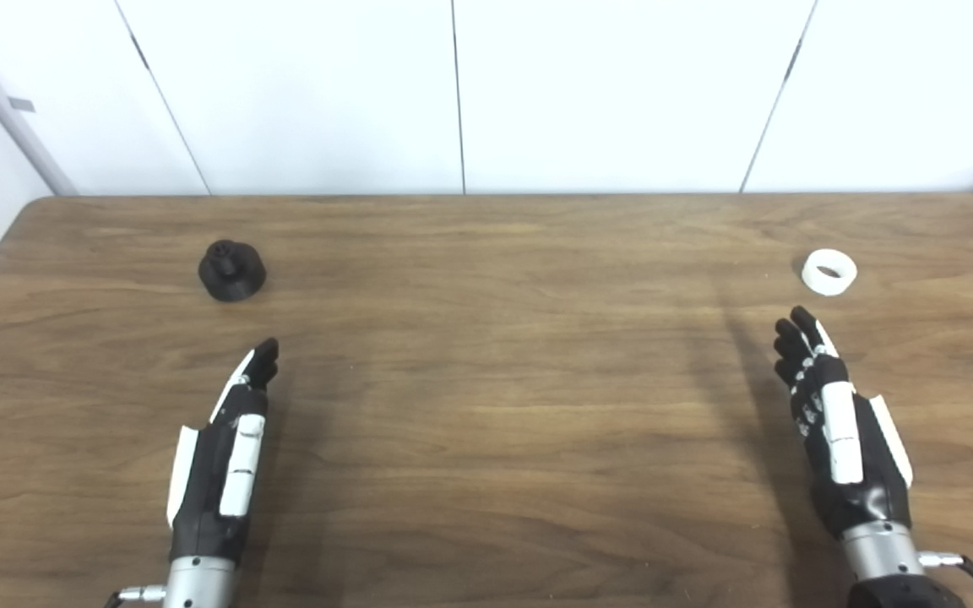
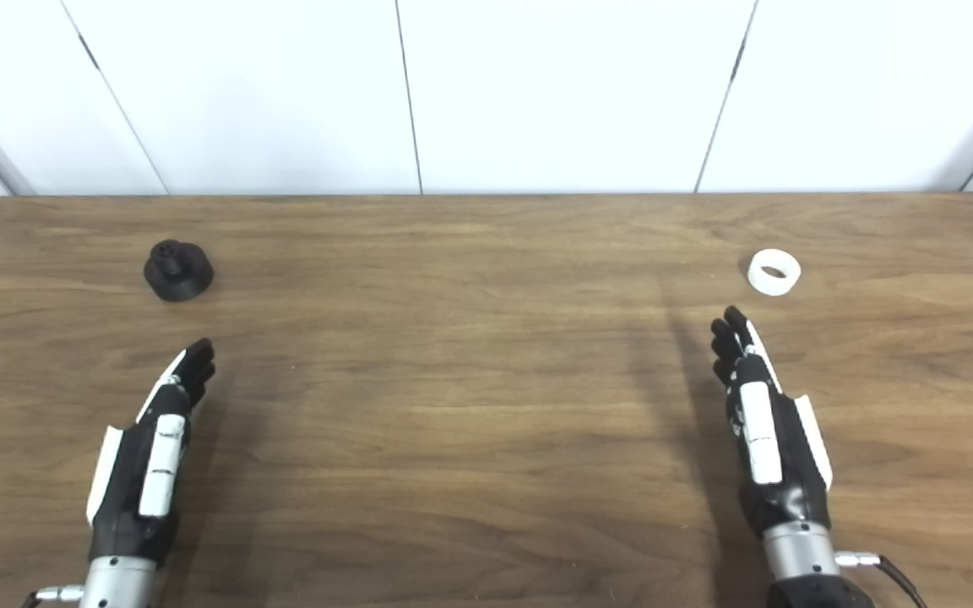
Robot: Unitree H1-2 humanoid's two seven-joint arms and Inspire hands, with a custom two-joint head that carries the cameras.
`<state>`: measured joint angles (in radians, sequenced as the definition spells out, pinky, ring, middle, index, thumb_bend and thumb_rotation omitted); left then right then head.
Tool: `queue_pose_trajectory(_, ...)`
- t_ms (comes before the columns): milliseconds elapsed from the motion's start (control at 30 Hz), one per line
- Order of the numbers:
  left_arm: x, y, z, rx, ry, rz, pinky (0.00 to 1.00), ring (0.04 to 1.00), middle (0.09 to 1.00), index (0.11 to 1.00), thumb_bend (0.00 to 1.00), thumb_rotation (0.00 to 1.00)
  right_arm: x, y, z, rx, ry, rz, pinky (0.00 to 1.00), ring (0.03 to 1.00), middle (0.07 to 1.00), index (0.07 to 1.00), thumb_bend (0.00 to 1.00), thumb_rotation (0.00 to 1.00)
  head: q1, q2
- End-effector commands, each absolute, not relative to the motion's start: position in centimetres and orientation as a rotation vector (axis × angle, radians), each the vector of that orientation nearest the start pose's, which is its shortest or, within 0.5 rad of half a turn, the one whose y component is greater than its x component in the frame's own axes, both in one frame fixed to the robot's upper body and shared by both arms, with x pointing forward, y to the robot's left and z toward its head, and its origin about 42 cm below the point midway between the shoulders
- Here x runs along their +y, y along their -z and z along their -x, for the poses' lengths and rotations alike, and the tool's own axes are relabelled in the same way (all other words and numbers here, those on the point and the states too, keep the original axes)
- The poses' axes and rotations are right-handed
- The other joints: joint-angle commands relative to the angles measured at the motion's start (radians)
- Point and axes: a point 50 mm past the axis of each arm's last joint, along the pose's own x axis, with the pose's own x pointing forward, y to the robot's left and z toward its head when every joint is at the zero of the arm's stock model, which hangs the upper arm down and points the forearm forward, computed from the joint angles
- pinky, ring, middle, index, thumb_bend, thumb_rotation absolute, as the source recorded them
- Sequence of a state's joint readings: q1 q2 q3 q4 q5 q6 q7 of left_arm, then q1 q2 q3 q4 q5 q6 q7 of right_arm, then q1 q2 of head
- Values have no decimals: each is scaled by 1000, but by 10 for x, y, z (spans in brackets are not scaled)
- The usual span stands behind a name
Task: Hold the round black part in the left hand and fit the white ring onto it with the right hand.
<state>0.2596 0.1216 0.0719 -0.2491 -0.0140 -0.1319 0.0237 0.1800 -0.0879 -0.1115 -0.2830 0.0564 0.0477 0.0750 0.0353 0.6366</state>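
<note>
You had the round black part [image 1: 232, 270] on the table's [image 1: 486, 405] far left, just beyond your empty, straight-fingered left hand [image 1: 225, 456]; the white ring [image 1: 829, 272] sat far right ahead of your right hand [image 1: 841, 431], likewise outstretched and holding nothing; each piece seemingly awaited its own hand.

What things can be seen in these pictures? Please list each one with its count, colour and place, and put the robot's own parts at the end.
round black part: one, black, on the table at far left, beyond the left hand, untouched.
white ring: one, white, on the table at far right, just beyond the right hand, untouched.
table: one, brown wood grain, fills the lower part of both views.
wall panels: several, white, behind the table's far edge.
left hand: one, black and white, near left, fingers extended, holding nothing.
right hand: one, black and white, near right, fingers extended, holding nothing.
</note>
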Motion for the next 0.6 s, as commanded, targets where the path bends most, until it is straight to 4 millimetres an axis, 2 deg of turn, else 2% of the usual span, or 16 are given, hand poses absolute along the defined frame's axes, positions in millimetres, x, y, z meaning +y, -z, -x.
queue_pose_trajectory(0, 273, -122, -193, -162, -135, -116, 991, 958, 950, 926, 521, 931, -271, -131, -209, -80, 57, 69, 991, 972, 948, 962, 514, 1000, 2, -2)
queue_pose_trajectory(333, 272, -122, -193, -165, -133, -114, 987, 956, 949, 928, 502, 933, -272, -130, -209, -79, 52, 64, 998, 969, 946, 961, 514, 1000, 10, -3)
queue_pose_trajectory(567, 266, -117, -193, -164, -123, -125, 977, 955, 950, 928, 531, 906, -279, -125, -207, -72, 57, 72, 978, 958, 938, 955, 525, 1000, 97, -51)
